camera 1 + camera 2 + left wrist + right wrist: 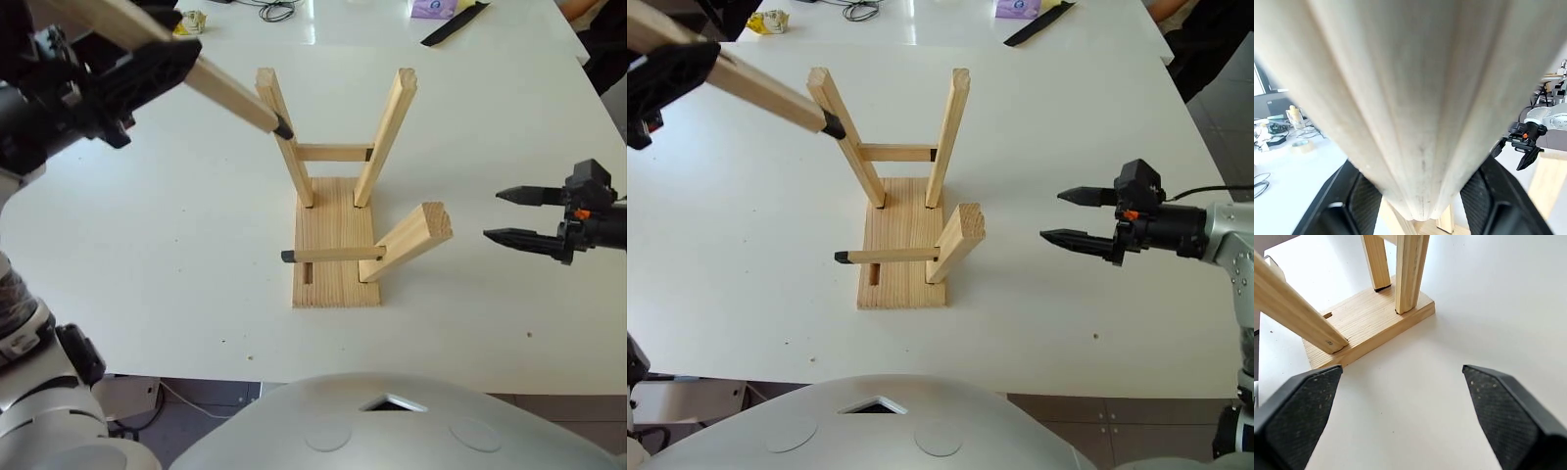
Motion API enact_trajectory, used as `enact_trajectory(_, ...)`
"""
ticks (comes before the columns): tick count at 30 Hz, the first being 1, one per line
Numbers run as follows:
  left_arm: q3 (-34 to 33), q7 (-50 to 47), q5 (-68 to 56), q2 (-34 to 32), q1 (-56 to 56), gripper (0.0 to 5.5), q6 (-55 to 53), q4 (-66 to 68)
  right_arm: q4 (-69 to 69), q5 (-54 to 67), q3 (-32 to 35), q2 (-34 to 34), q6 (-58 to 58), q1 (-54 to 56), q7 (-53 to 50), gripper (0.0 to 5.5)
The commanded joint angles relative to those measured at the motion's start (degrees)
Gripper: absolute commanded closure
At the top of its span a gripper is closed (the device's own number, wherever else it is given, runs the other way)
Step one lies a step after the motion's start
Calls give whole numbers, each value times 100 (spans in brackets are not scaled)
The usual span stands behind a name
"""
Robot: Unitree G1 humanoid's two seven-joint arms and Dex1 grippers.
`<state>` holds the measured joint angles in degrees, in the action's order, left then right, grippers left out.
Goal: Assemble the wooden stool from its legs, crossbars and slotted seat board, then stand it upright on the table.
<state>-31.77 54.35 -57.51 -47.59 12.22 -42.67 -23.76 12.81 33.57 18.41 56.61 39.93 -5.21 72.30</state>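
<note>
The left jaws, raised above the far left of the surface [147, 245], are clamped on a held leg [235, 95]. The leg runs from them down and rightward, and in the left wrist view its pale wood lies between the two black pads [1364, 200]. Its black tip [284, 128] meets the upper part of the left upright leg [297, 171]; whether they touch cannot be told.

To the right of those jaws and lower, the seat board [338, 284] lies flat on the surface. The left upright leg and the right upright leg [385, 137] stand in its far slots, joined by a crossbar [333, 153]. At the board's near right corner a tilted leg [407, 245] leans out toward the right jaws. A second crossbar [333, 255] sticks out from it across the board toward the left.

The right jaws hover low over the surface at the right, spread wide and pointing left at the board, well apart from it. The tilted leg is the part nearest them.

Beyond both jaws, at the surface's far edge, lie a yellow scrap [193, 22], cables [277, 10], a purple pack [433, 8] and a black strap [456, 22].
</note>
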Motion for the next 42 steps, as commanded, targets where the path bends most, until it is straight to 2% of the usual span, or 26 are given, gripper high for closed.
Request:
enact_trajectory(1, 221, 745, 1162, 197, -1318, 344, 1305, -376, 107, 8, 24, 89, 12, -96, -86, 97)
enact_trajectory(6, 522, 925, 1603, 838, -2240, 344, 2319, -793, 7, -20, -120, 302, -14, 86, 42, 97)
enact_trajectory(13, 820, 824, 1488, 1254, -2887, 344, 2633, -1189, -265, -168, -329, 572, -233, 184, 322, 97)
enact_trajectory(26, 1622, 1335, 2172, 1288, -3499, 344, 3843, -1178, -499, -246, -653, 661, -353, 572, 453, 97)
enact_trajectory(35, 1425, 1537, 2203, 991, -3606, 344, 4225, -642, -550, -287, -724, 689, -455, 581, 465, 97)
enact_trajectory(42, 1642, 1549, 2113, 1137, -4387, 344, 4304, -1012, -491, -288, -753, 630, -470, 536, 406, 97)
